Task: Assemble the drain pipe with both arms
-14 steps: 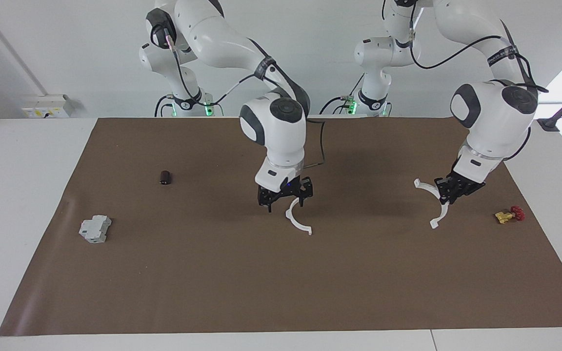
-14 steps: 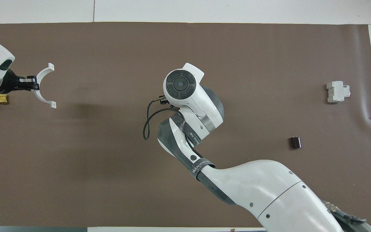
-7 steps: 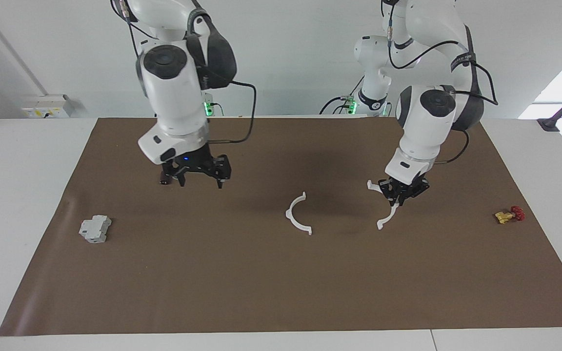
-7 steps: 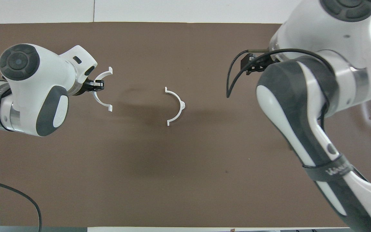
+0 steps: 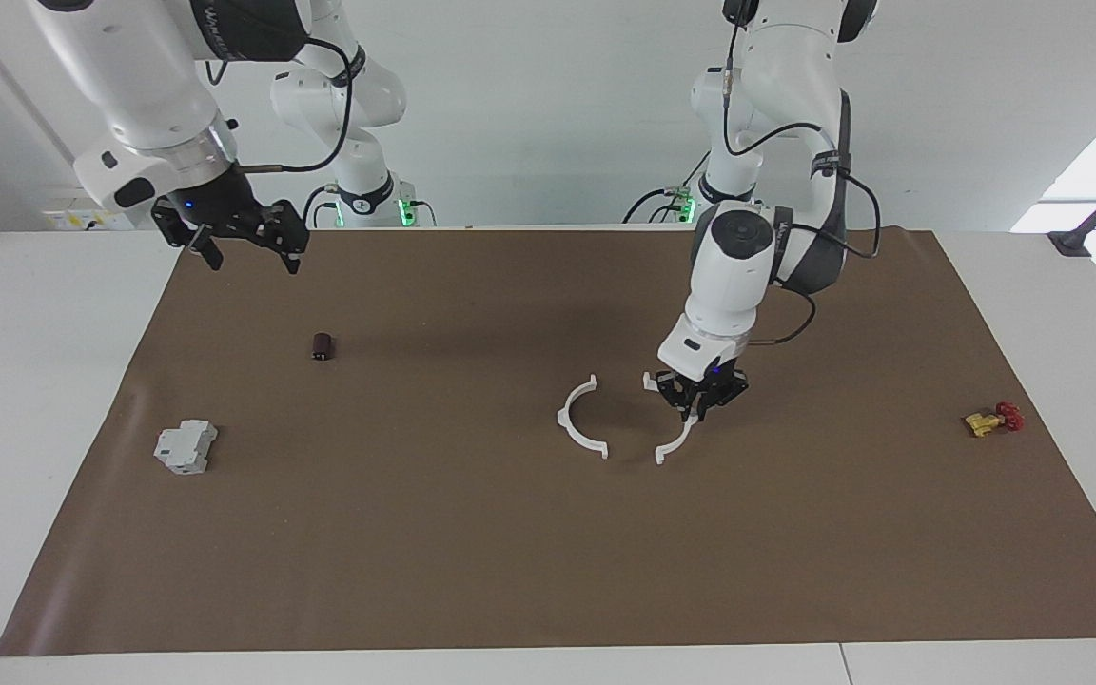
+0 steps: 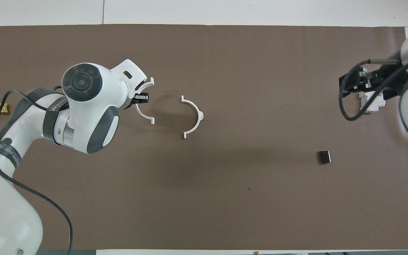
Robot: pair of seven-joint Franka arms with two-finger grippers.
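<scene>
A brown mat (image 5: 548, 552) covers the table. A grey block (image 5: 185, 447) and a small dark cylinder (image 5: 322, 346) lie toward the right arm's end. A little red and yellow valve (image 5: 993, 419) sits toward the left arm's end

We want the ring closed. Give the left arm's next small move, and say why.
Probably slide the held half-ring sideways toward the lying half-ring. The left gripper is shut on its half, the open sides face each other, and a gap separates the end tabs. The right gripper moves open, raised.
</scene>
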